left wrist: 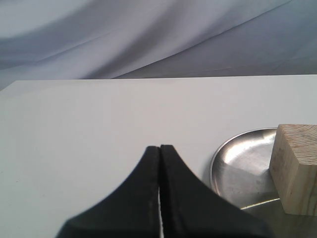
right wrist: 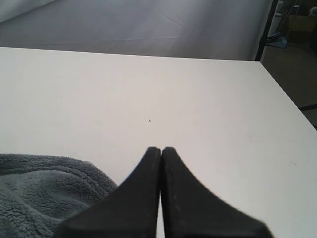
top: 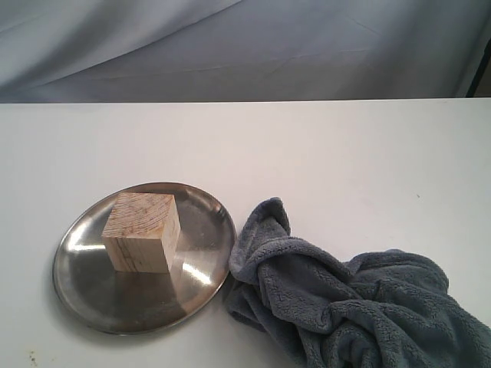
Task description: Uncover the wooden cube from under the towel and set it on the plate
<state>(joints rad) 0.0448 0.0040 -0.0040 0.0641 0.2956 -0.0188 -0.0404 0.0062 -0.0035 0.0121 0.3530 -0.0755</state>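
The pale wooden cube (top: 142, 232) stands on the shiny steel plate (top: 92, 295) at the front left of the white table, grain rings on its top face. The blue-grey towel (top: 353, 307) lies bunched at the front right, its edge touching the plate's rim. Neither gripper shows in the exterior view. In the left wrist view my left gripper (left wrist: 160, 147) is shut and empty, with the plate (left wrist: 237, 163) and the cube (left wrist: 297, 168) off to one side of it. My right gripper (right wrist: 161, 148) is shut and empty too, with the towel (right wrist: 39, 188) beside it.
A grey cloth backdrop (top: 245, 46) hangs behind the table's far edge. The table's right edge (right wrist: 287, 99) shows in the right wrist view, with a dark stand (right wrist: 265, 29) and floor beyond it.
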